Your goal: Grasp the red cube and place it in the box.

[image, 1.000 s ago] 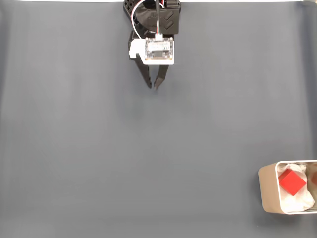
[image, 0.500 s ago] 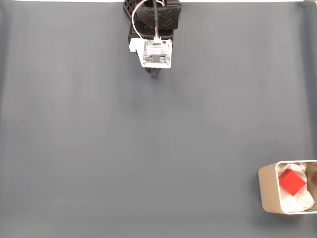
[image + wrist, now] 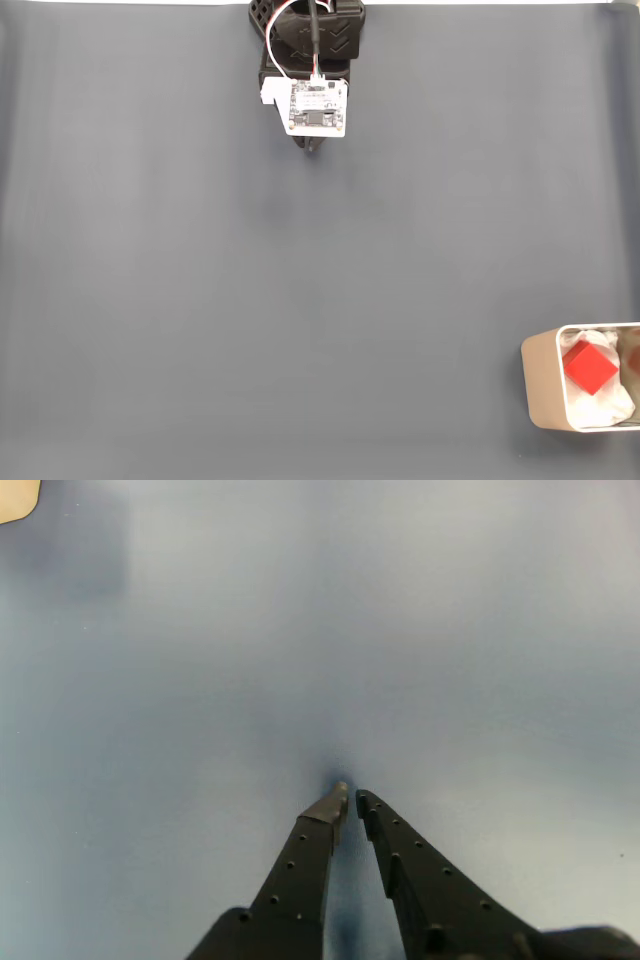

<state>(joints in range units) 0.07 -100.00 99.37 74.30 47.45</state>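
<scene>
Red cube point(image 3: 590, 366) — lying inside the box point(image 3: 540, 385) on its white lining, fixed view lower right. End effector point(image 3: 350, 800) — clenched, empty, well apart over bare grey surface point(image 3: 300, 300). Task judged complete; nothing left.

No legible text anywhere — the small circuit board point(image 3: 319, 108) on the arm carries markings, but they are too small to read.

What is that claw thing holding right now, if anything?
Nothing. The gripper is shut and empty above the bare mat; the red cube lies inside the box, far from it.
</scene>
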